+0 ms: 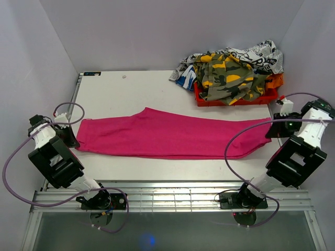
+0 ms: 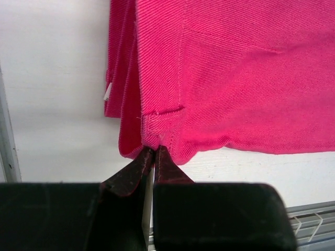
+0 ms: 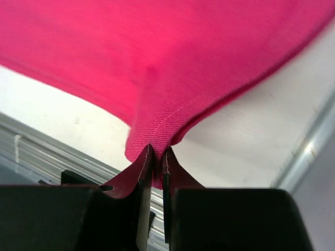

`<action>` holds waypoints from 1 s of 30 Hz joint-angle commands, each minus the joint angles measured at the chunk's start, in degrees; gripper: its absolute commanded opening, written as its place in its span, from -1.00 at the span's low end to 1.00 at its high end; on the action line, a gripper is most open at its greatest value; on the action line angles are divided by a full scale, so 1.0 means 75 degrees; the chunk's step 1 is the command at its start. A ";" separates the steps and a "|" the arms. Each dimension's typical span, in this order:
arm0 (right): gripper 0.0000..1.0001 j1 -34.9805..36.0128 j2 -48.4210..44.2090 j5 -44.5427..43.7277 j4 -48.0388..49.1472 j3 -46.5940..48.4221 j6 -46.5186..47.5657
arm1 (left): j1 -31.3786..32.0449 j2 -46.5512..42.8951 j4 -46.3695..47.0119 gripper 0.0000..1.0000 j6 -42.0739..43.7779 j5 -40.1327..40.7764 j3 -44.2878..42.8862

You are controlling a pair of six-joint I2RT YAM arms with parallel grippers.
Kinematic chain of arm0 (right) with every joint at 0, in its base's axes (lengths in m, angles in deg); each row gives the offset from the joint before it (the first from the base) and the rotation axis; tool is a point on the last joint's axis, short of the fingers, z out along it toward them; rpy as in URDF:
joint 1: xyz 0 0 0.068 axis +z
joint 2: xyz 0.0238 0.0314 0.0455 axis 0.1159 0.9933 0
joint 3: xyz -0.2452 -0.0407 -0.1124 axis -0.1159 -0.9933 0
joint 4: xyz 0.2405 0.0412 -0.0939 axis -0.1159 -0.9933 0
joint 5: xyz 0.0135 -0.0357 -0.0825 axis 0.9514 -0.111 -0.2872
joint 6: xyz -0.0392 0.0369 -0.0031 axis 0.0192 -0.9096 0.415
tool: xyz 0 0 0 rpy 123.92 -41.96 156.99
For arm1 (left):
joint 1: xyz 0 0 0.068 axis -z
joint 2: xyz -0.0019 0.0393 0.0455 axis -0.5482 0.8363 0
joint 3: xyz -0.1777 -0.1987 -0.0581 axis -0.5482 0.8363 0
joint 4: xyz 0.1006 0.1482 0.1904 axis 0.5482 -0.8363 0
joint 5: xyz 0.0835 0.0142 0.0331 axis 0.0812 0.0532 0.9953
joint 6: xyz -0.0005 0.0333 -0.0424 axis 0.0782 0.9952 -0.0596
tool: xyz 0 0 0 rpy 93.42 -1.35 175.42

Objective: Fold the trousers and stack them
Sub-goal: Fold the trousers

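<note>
The hot-pink trousers (image 1: 172,136) lie stretched lengthwise across the table, folded leg on leg, waist at the left. My left gripper (image 1: 73,137) is shut on the waistband edge (image 2: 157,128) by a belt loop; its fingertips (image 2: 140,164) pinch the fabric. My right gripper (image 1: 273,128) is shut on the leg-cuff hem (image 3: 167,123) at the right end, lifting that end a little off the table. Both wrist views show pink cloth held between closed jaws.
An orange-red bin (image 1: 235,97) at the back right holds a heap of clothes, with a camouflage garment (image 1: 227,76) and a black-and-white printed one (image 1: 256,55) on top. The table's metal front rail (image 1: 172,196) runs along the near edge. White walls enclose the sides.
</note>
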State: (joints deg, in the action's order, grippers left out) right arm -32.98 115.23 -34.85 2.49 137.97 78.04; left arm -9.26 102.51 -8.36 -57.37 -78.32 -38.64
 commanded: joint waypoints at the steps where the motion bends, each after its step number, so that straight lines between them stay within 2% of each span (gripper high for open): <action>1: -0.85 0.1005 -0.0637 0.1645 -0.0829 -0.0066 0.0245 | 0.0042 -0.0243 -0.0039 -0.70 0.0157 -0.0199 0.0213; 5: -0.84 0.2481 -0.1118 0.1976 -0.0140 -0.0523 -0.0958 | 0.0053 -0.0185 0.0008 -0.70 0.0099 -0.0199 0.0307; 9: -0.84 0.3794 -0.1329 0.2211 0.1205 -0.0899 -0.2165 | 0.0042 -0.0067 0.0043 -0.70 0.0040 -0.0210 0.0330; 18: -0.84 0.6839 -0.0698 0.2480 0.3774 -0.1450 -0.4430 | 0.0053 0.0132 0.0172 -0.70 -0.0065 -0.0269 0.0623; 23: -0.85 0.7850 -0.0112 0.2375 0.5342 -0.1485 -0.5542 | 0.0053 0.0261 0.0207 -0.70 -0.0136 -0.0246 0.0705; 30: -0.84 0.9010 0.1224 0.2176 0.6083 -0.0643 -0.6106 | 0.0042 0.0449 0.0183 -0.63 -0.0159 -0.0292 0.0822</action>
State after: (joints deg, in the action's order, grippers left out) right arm 32.19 122.36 -19.55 41.33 129.03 36.51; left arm -9.02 105.90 -5.93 -58.33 -78.32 -33.74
